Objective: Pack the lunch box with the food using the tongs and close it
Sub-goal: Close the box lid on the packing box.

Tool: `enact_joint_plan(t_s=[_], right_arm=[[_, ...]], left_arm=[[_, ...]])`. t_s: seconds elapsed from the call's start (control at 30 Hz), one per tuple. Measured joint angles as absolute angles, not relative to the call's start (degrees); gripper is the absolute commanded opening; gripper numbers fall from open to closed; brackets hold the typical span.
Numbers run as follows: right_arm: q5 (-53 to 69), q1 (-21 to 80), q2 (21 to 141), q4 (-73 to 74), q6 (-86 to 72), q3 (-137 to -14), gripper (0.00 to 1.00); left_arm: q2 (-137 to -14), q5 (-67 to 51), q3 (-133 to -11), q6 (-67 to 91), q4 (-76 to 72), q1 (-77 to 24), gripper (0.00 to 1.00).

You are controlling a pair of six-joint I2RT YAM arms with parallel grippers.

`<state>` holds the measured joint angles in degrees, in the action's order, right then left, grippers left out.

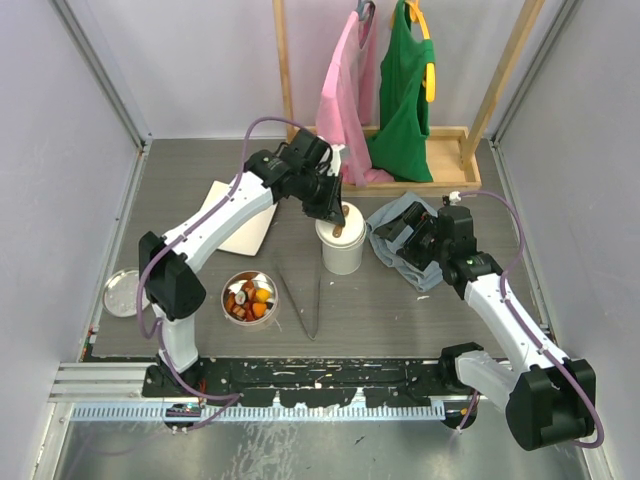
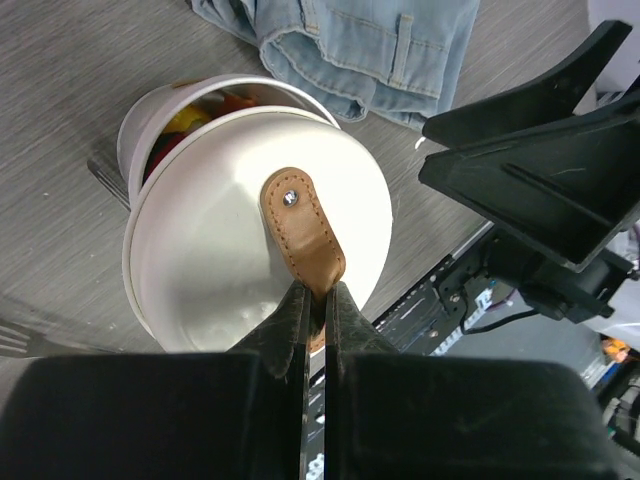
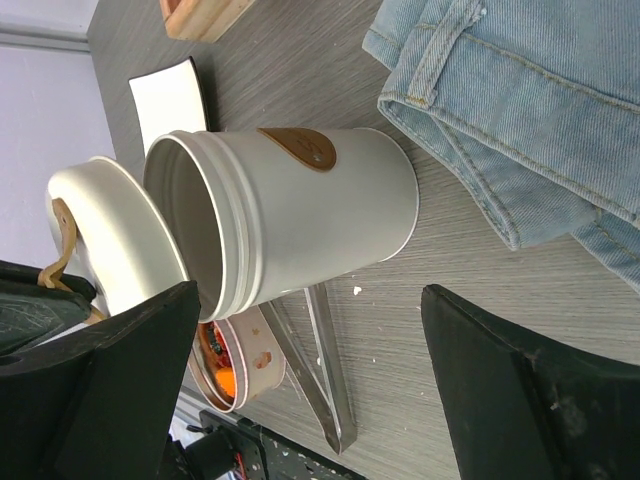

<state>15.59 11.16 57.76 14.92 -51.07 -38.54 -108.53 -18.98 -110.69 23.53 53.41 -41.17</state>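
Tongs [image 1: 311, 325] lie flat on the table nearest the arm bases, at about seven o'clock from the lunch box [image 1: 340, 258], with neither gripper on them. Just beside them, at their nine o'clock, a small round bowl [image 1: 225, 298] holds food [image 1: 252, 298] in orange, red and dark pieces. A shallow metal dish [image 1: 122, 293] sits further out the same way, near the table edge.

Behind these stands the white cylindrical lunch box, upright and open at the top. The left gripper [image 2: 318, 300] has its fingers pinched together on the brown leather tab [image 2: 300, 235] of the white lid [image 2: 230, 260], holding the lid tilted just above the mouth, not seated. From the left wrist, red and yellow bits show inside a white rim under the lid's edge. I take that for the box, though I cannot be sure. The right gripper [image 1: 398, 240] hangs at the box's three o'clock, jaws spread wide and empty, apart from the wall as far as I can tell.

Further back, a denim garment [image 3: 520, 90] lies crumpled under the right wrist. A white plate [image 1: 250, 232] sits at the box's ten o'clock, and a wooden rack [image 1: 450, 183] with pink and green clothes stands at the far edge.

Packing looks partial at best, since food sits in the bowl. Moving it with the tongs and seating the lid are left.
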Motion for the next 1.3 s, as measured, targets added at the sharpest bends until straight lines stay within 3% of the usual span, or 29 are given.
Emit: enact_joint_plan(t_s=[0.53, 1.3], right_arm=[[15.59, 11.16, 57.76, 14.92, -51.20, -38.54, 0.98], [17.06, 11.16, 57.80, 14.92, -51.13, -38.54, 0.99]], left_arm=[[-108.53, -25.17, -107.22, 30.48, 47.94, -39.05, 0.00], [-108.53, -24.69, -106.54, 32.51, 46.39, -38.06, 0.00]])
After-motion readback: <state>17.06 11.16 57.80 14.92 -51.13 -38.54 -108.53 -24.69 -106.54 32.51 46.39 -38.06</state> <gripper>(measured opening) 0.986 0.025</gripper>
